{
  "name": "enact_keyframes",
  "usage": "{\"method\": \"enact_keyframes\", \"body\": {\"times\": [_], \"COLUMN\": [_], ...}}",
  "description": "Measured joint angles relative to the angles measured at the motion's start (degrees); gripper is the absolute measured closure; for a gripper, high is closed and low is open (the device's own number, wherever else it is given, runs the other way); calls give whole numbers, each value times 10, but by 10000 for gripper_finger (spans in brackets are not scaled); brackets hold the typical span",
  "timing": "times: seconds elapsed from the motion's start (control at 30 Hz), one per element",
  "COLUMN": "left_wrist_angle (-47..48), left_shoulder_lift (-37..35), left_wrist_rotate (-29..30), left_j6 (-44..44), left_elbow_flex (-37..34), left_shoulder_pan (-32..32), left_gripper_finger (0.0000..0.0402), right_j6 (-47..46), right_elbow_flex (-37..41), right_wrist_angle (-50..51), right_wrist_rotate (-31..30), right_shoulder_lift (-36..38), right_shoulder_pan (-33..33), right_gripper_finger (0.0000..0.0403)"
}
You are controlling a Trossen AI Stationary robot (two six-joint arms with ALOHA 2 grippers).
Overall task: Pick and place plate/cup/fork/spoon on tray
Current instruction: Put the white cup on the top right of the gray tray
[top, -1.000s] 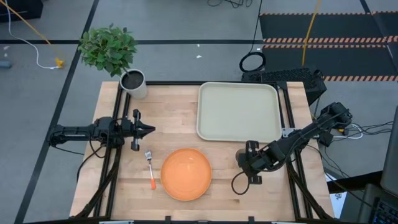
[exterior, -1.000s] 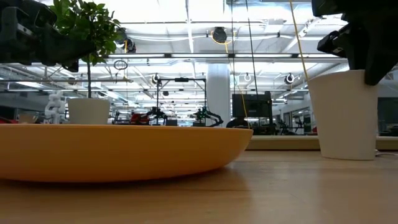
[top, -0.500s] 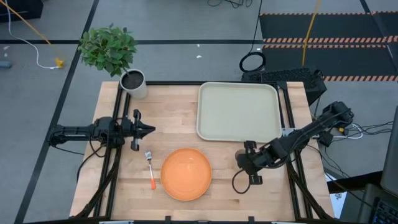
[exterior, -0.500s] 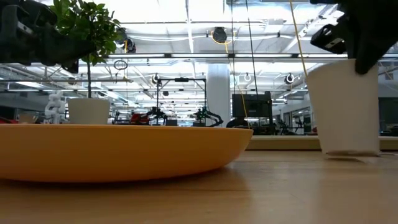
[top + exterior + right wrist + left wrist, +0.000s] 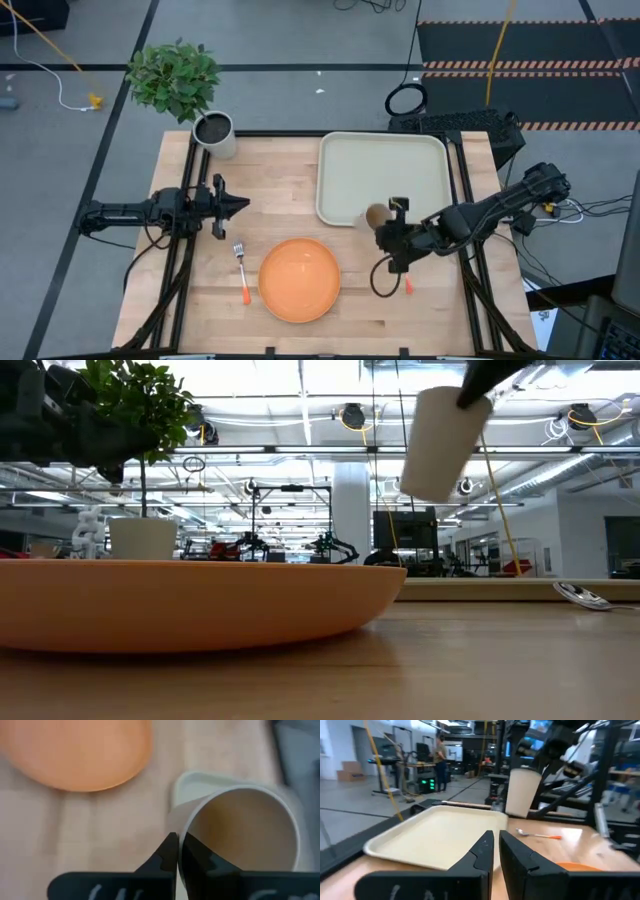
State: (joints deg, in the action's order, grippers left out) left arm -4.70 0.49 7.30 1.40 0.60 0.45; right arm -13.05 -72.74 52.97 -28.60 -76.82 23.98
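Note:
My right gripper (image 5: 393,222) is shut on the beige cup (image 5: 375,216), held in the air over the near left corner of the pale tray (image 5: 385,170). The orange plate (image 5: 300,280) lies flat on the table near the front edge. The fork (image 5: 241,270) lies to the plate's left. The spoon (image 5: 580,595) lies on the table under my right arm, and its orange handle (image 5: 407,287) peeks out. My left gripper (image 5: 240,207) is shut and empty above the table's left side. My right gripper pinches the cup's wall at the rim (image 5: 181,827), one finger inside the cup (image 5: 192,851) and one outside (image 5: 169,851). The cup (image 5: 440,445) is lifted clear of the table and tilted, with its bottom swung toward the table's left.
A light pot with dark soil and a green plant (image 5: 214,132) stands at the far left corner. Bare wood lies between the plate and the tray. Black frame rails run along the table's left and right sides.
My right gripper has lifted the cup off the table and carried it up and toward the tray's near left corner. The cup stood upright on the wood and now hangs tilted, clear of the table. The spot where it stood now shows the spoon.

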Motion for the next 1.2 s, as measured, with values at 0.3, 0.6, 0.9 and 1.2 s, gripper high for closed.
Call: {"method": "enact_keyframes", "body": {"times": [0.3, 0.6, 0.9, 1.2], "left_wrist_angle": [-36, -41, -40, -41], "left_shoulder_lift": [0, 0, 0, 0], "left_wrist_rotate": [19, 19, 19, 19], "left_j6": [-64, -52, -28, -38], "left_elbow_flex": [0, 0, 0, 0], "left_shoulder_pan": [0, 0, 0, 0], "left_gripper_finger": [369, 369, 369, 369], "right_j6": [69, 84, 161, 196], "right_elbow_flex": [-13, 10, 13, 13], "right_wrist_angle": [37, 47, 39, 42], "right_wrist_rotate": [-58, -49, 36, 94], "right_shoulder_lift": [0, 0, 0, 0], "right_shoulder_pan": [-82, -201, -361, -537], "right_gripper_finger": [402, 403, 403, 403]}}
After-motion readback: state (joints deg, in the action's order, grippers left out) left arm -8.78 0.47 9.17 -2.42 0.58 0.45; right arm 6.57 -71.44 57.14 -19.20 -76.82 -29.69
